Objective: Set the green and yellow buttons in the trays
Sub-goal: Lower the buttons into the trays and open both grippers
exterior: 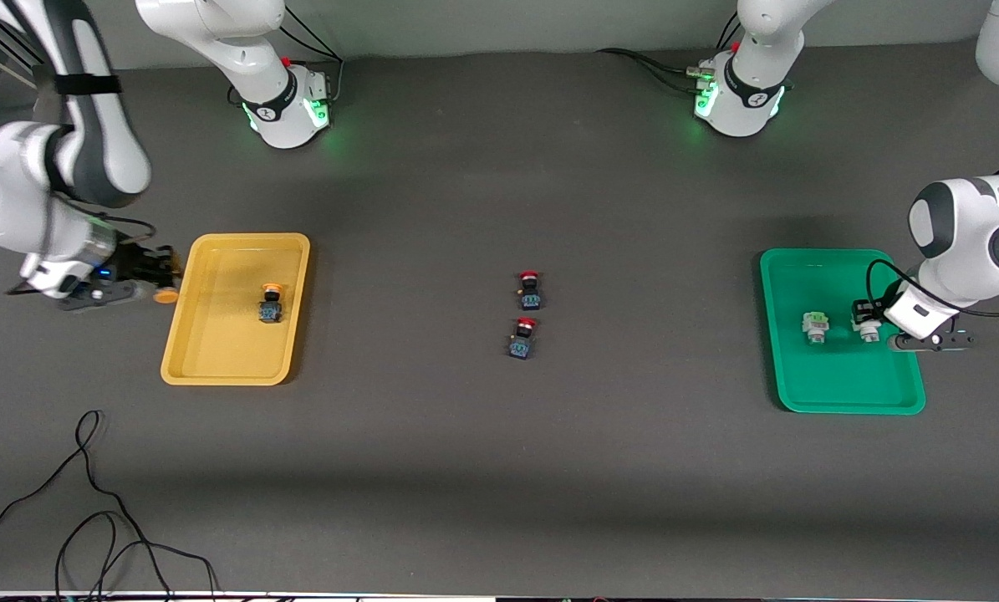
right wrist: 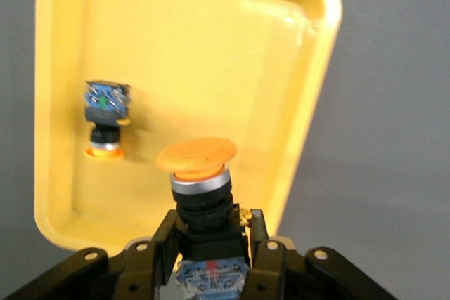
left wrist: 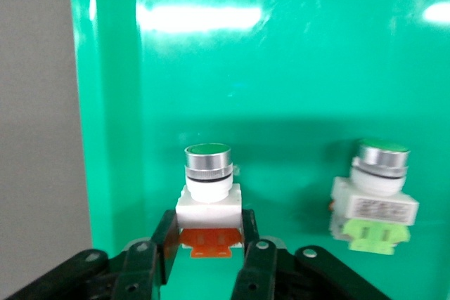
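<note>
While the right hand [right wrist: 211,244] pinched a yellow button [right wrist: 197,156] at the yellow tray's [exterior: 183,334] nine-o'clock rim, the left hand [left wrist: 209,244] gripped a green button [left wrist: 208,187] inside the green tray [exterior: 850,393].

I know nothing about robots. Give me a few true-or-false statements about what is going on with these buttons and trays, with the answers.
1. The right gripper holds a yellow button. True.
2. The yellow tray has no button in it. False: one yellow-capped button already lies in it.
3. The two red buttons sit on the table between the trays. True.
4. The left gripper hangs over the yellow tray. False: it is in the green tray, its fingers around a white-bodied button.
5. A second white-bodied button stands in the green tray. True.
</note>
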Motion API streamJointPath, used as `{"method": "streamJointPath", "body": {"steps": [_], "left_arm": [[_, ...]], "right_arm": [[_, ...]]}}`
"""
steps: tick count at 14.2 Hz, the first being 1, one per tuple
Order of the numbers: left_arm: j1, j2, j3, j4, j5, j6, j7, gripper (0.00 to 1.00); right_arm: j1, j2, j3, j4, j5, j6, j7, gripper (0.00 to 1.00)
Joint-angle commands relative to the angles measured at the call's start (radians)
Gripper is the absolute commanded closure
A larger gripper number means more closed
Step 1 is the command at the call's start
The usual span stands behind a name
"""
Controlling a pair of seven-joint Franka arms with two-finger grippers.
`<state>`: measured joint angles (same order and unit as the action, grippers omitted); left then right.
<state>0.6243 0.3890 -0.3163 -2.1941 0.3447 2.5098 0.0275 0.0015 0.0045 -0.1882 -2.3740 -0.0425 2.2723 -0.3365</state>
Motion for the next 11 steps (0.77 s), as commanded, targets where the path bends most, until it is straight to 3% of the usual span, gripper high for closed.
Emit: {"method": "streamJointPath", "body": {"steps": [1,3,6,9,11], "left_arm": [[0.005,-0.036,-0.012,0.014,0.016,-0.046,0.023,0.00],[0.002,-0.056,-0.017,0.078,0.016,-0.159,0.020,0.00],[-0.002,-0.091,-0.073,0.261,-0.001,-0.470,0.043,0.00],[-0.002,-0.137,-0.133,0.434,-0.048,-0.737,0.063,0.00],[-0.002,-0.191,-0.136,0.502,-0.123,-0.853,0.118,0.00]], "right_arm": [[0.003,0.072,0.001,-0.025,0.009,0.126,0.028,1.00],[0.003,0.150,0.001,-0.051,0.015,0.257,0.030,1.00],[0.003,0.245,0.003,-0.054,0.027,0.363,0.037,1.00],[0.006,0.269,0.019,-0.048,0.102,0.360,0.147,1.00],[0.008,0.264,0.054,-0.033,0.095,0.299,0.360,1.00]]}}
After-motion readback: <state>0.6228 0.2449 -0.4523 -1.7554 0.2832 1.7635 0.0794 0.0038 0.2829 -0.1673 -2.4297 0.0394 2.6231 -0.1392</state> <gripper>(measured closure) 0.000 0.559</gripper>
